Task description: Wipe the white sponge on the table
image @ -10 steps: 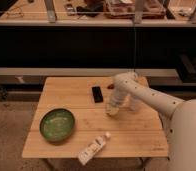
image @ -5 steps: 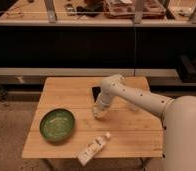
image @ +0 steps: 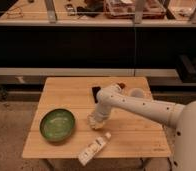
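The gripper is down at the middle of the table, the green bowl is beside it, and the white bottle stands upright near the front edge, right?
No. The camera view shows the white bottle lying on its side near the front edge, not upright. The rest holds: the gripper is down at the middle of the table, the green bowl beside it.

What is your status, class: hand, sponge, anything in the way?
Hand low over middle of light-wood plank table. Small off-white lumpy sponge beneath it. Round green bowl, long white capped bottle close by.
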### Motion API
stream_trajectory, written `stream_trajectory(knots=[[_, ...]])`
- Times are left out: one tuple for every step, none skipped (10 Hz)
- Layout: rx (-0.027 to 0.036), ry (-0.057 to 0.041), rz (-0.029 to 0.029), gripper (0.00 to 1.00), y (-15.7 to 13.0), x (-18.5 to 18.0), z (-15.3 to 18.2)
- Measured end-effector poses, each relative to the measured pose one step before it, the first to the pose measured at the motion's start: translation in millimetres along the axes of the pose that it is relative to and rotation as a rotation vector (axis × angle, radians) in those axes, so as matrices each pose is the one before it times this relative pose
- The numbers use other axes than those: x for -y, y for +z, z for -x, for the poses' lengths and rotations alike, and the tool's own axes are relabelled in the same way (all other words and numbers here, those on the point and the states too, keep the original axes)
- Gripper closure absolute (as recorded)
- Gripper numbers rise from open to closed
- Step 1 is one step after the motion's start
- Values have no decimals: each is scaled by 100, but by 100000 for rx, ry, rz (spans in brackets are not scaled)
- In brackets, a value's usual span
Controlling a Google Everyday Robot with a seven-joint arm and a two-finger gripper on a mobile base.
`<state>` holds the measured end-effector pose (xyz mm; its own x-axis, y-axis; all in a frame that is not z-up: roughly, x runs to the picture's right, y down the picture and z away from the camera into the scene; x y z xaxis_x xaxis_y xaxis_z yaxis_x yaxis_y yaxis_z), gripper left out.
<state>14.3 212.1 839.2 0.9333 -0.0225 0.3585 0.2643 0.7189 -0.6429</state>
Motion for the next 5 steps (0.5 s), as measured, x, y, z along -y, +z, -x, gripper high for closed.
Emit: stream_trajectory(knots=[[-1156, 1895, 1022, 100, -135, -1528, -1090], [-1256, 2160, 66, 100, -277, -863, -1159], [-1195, 5501, -1874, 100, -936, -696, -2321], [-168, 4045, -2451, 100, -898, 201, -1665], [2834, 5245, -3438, 100, -1270, 720, -1128]])
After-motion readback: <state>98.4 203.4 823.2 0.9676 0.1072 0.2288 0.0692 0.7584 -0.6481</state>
